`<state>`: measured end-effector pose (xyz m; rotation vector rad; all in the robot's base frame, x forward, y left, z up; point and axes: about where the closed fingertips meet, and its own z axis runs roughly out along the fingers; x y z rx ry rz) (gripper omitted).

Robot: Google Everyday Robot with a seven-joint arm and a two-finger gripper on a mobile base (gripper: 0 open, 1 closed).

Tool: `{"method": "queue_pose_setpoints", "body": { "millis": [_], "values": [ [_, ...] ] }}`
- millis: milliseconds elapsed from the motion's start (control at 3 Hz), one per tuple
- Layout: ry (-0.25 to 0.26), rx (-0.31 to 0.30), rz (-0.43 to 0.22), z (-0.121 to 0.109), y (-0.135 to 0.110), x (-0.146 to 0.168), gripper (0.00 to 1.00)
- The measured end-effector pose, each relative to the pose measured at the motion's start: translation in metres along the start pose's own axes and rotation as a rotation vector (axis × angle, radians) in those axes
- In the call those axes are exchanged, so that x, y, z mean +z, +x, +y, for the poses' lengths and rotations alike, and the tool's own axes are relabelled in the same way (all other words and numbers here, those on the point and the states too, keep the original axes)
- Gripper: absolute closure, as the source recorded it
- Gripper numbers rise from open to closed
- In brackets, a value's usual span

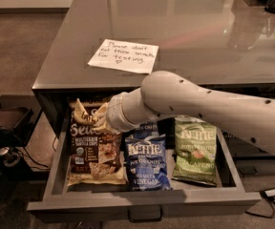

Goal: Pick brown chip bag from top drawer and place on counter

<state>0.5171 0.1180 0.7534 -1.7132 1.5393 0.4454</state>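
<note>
The gripper [100,122] is pinching the far end of the brown chip bag [95,150], which is lying front-to-back.

The gripper [100,121] is mostly hidden behind the arm [175,104], at the top of the brown chip bag [95,151]. The worktop [199,27] is cut off on the right.

end effector [100,123] at l-most chip bag [92,150] in top drawer [137,200]

Arm [214,113] stretched leftward (entering from right), claw [98,121] low at its end
</note>
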Motion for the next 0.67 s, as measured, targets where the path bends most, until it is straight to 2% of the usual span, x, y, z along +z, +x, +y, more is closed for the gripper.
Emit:
{"method": "queue_pose_setpoints", "body": {
  "millis": [333,667],
  "values": [
    [0.041,-0.037,-0.028,-0.01,-0.026,-0.039,1.0],
    [0.065,-0.067,-0.041,-0.024,-0.063,-0.079,1.0]
  ]
}}
